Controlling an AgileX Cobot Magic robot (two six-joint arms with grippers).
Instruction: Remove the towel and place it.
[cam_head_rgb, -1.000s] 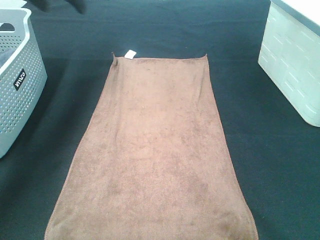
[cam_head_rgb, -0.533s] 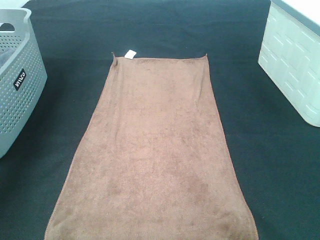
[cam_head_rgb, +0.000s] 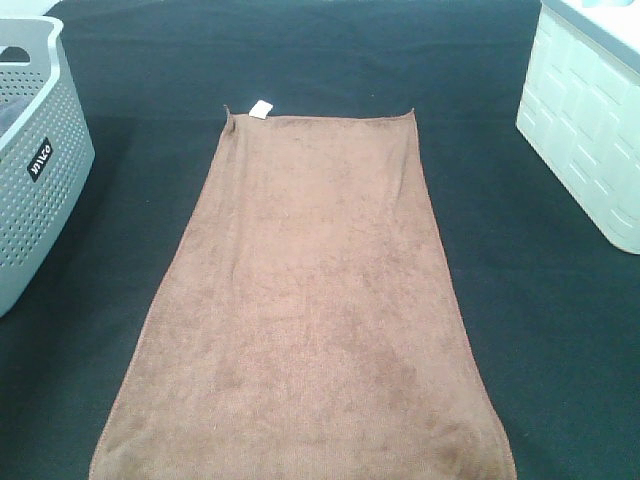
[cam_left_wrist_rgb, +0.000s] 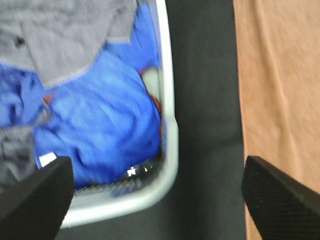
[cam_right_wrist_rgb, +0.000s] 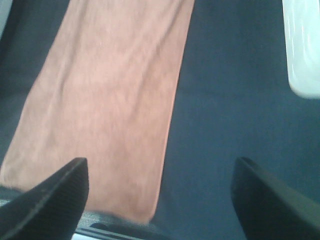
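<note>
The towel (cam_head_rgb: 305, 310) lies flat on the dark table (cam_head_rgb: 520, 330), filling the centre of the high view. Its long axis runs from the bottom edge of the frame up to the hem with the small white tag (cam_head_rgb: 262, 109). A grey basket (cam_head_rgb: 45, 180) stands at the left edge and a white bin (cam_head_rgb: 590, 120) at the upper right. Only the left wrist view shows blue and grey clothes (cam_left_wrist_rgb: 100, 125) inside the basket. The left gripper (cam_left_wrist_rgb: 160, 192) and right gripper (cam_right_wrist_rgb: 160, 192) both stand spread wide and hold nothing.
</note>
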